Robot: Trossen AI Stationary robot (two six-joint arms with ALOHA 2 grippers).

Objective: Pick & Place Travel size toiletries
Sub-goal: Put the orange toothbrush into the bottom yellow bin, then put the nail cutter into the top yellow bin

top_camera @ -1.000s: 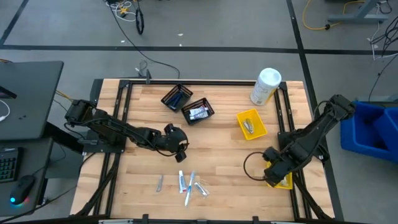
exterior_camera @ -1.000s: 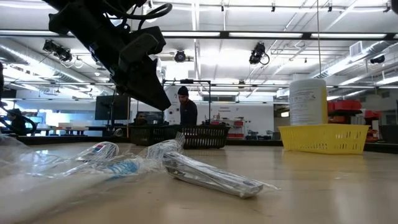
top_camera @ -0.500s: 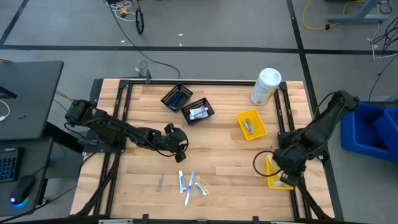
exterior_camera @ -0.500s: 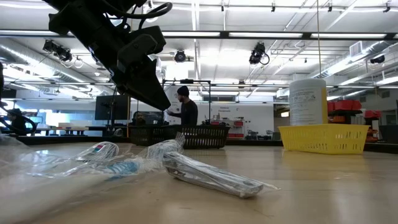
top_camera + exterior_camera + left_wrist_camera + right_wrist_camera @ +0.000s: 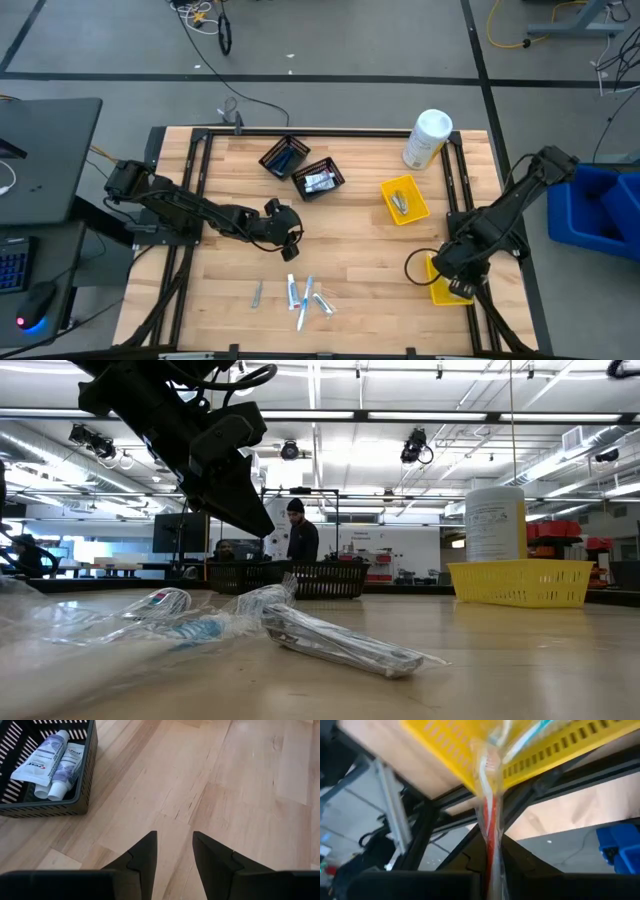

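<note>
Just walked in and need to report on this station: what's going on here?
Two robot arms are sorting travel toiletries into bins. The right gripper holds a wrapped toothbrush over the yellow bin at the table's right edge. The left gripper hangs open and empty mid-table. Several wrapped items lie unsorted near the front.

The wooden surface (image 5: 350,250) has a black frame around it. Two black mesh baskets (image 5: 300,168) sit side by side near the far edge. A big white canister (image 5: 427,138) stands at the far right corner. One yellow bin (image 5: 404,200) sits near it. Another yellow bin (image 5: 450,287) sits at the right edge. A few wrapped toiletries (image 5: 300,295) lie together near the front edge.
</note>
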